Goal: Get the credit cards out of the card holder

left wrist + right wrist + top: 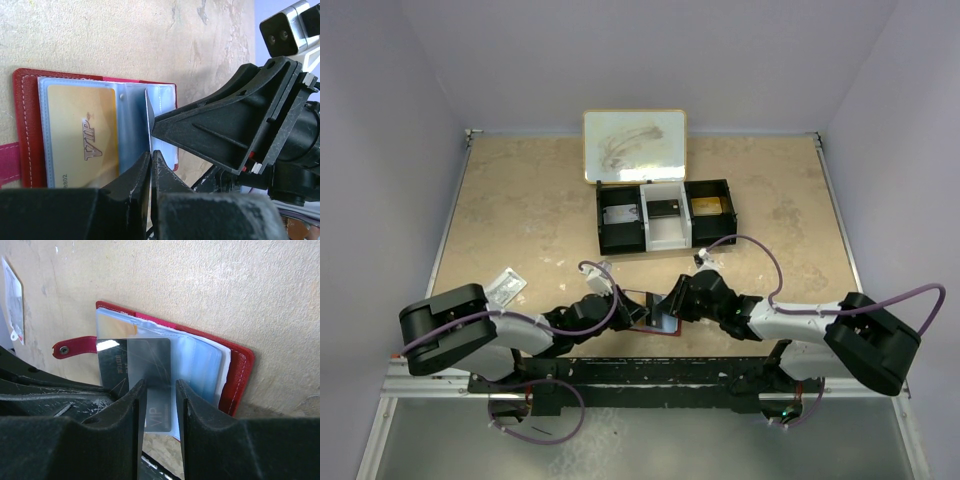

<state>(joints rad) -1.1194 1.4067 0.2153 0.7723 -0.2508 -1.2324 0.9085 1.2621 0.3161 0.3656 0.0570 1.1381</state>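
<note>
- The holder point(240, 372) lies open and flat at the near edge of the counter point(520, 200), right between the two arms.
- A grey card point(150, 360) still looks mostly in its sleeve. It's tipped up off the holder, with its lower end sticking out past the holder's edge.
- A gold card point(82, 135) marked VIP sits fully tucked in its clear sleeve, so that one's not out yet. Can't tell if there are more cards behind the other pages.
- The left claw point(151, 167) is pinched tight shut on a thin upright sheet. It looks like a clear sleeve page.
- The right claw point(159, 390) is partly open with nothing clamped. Its tips are up against the grey card's face.
- The tray point(620, 245) further back seems to have a card-like thing in each compartment, so probably a few are already done.
- Rough guess: well into the job. The grey card needs pulling out and dropping off, then the gold one needs pulling.
</note>
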